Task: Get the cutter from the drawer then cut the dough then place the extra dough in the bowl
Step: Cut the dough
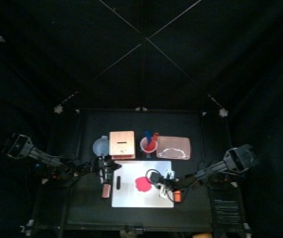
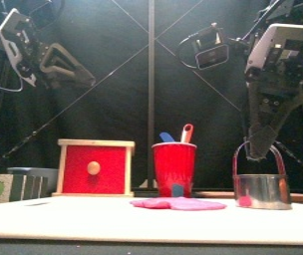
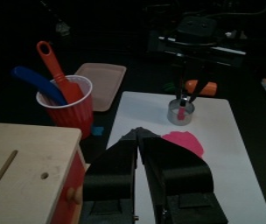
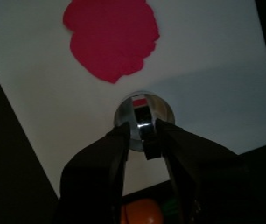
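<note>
Right gripper [image 2: 258, 151]: jaws closing on the wire handle of the cutter [image 2: 262, 191]. It comes down from above.

Cutter: upright, open end down, over the white board [image 1: 129, 197], near the middle of the board's right edge. Cannot tell whether its rim touches the board or hangs just off it. It stands close beside the dough.

Dough [image 1: 144, 183]: flat pink piece with an uneven outline, lying about mid-board and uncut.

Board: on the front half of the table [image 1: 94, 214], near the middle.

Left gripper [image 3: 139, 136]: jaws pressed together, grasping nothing. It hangs above the board's left edge, in front of the wooden box.

Wooden box [image 2: 95, 167]: behind the board toward the left. Its red drawer front looks flush in the frame.

Red cup [image 2: 174, 169]: just right of the box, holding a blue knife [image 3: 36, 77] and a red knife [image 3: 52, 63], handles up.

Pink tray [image 3: 101, 74]: to the right of the cup, toward the table's back.

Bowl [image 1: 101, 146]: blue-grey, just left of the box.
</note>
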